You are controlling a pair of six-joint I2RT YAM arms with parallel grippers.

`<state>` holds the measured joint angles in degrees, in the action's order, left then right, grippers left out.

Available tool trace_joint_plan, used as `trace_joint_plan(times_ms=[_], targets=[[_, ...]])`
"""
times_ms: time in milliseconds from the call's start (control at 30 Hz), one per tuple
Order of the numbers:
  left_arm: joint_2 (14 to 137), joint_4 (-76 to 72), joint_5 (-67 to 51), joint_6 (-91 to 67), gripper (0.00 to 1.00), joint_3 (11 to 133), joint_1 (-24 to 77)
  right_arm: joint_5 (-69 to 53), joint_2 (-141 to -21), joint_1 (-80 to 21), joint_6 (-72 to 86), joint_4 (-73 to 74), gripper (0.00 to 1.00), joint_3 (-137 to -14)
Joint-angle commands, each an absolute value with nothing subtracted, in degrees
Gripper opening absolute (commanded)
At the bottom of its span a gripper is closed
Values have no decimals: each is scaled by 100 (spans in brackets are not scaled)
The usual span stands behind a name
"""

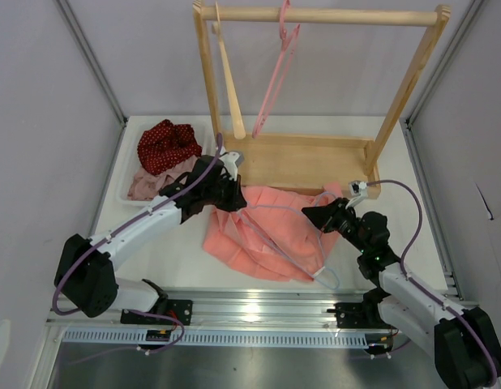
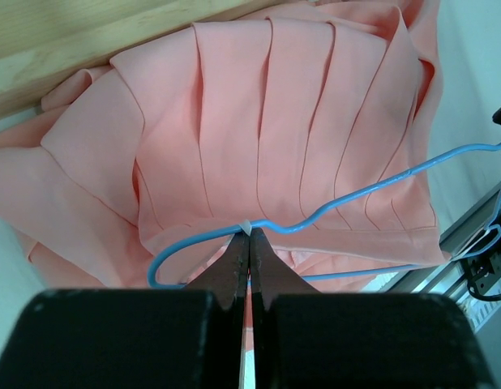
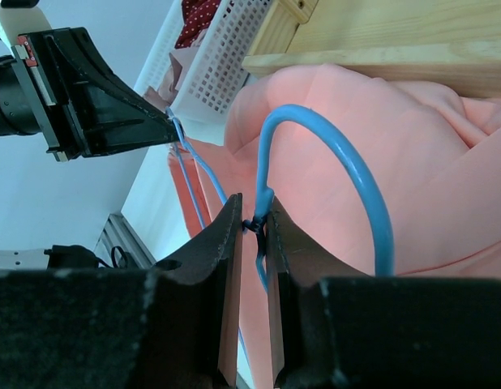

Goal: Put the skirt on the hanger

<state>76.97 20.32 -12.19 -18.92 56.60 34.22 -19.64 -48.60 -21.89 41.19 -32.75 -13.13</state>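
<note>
Both arms are reaching in over the middle of the table. The left arm comes up from the lower left of the top view, stretched long and low. The left gripper [image 1: 234, 194] sits at the skirt's upper left edge, right next to the wooden rack [image 1: 315, 158]. The right arm rises from the lower right and bends back toward centre, so the right gripper [image 1: 309, 215] points left at the other one, with the skirt between them.

Left pincer: fingers pressed tight together, nipping the hanger [image 3: 364, 182] wire at a bend with a tiny white tag on it. Right pincer: nearly closed, pinching the same hanger at the neck just under its hook, and the hook curls up past the fingertips in the right wrist view. So both are gripping the hanger, one at a shoulder end, one at the neck.

The skirt [image 1: 226, 239] is salmon pink, lying spread and a bit rumpled on the table at centre frame. Its top edge is bunched against the rack base. The left wrist view shows neat pleats fanning out. The blue wire runs across the top of the fabric, and its far corner pokes off the skirt's lower right edge.
</note>
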Motion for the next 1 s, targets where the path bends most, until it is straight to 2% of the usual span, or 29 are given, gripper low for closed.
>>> trace_joint_plan(times_ms=[0,633,967], targets=[[7761,1811,-1379,-1775,0,5950,3507,-2127,-5044,-2224,4140,-3797,0,-1415],[7709,1705,-1512,-1714,1,5854,3727,-1898,-5335,-2751,3744,-3498,0,-1986],[7207,1977,-1204,-1556,19,5906,3727,-2074,-4992,-2856,3630,-3252,0,-2338]])
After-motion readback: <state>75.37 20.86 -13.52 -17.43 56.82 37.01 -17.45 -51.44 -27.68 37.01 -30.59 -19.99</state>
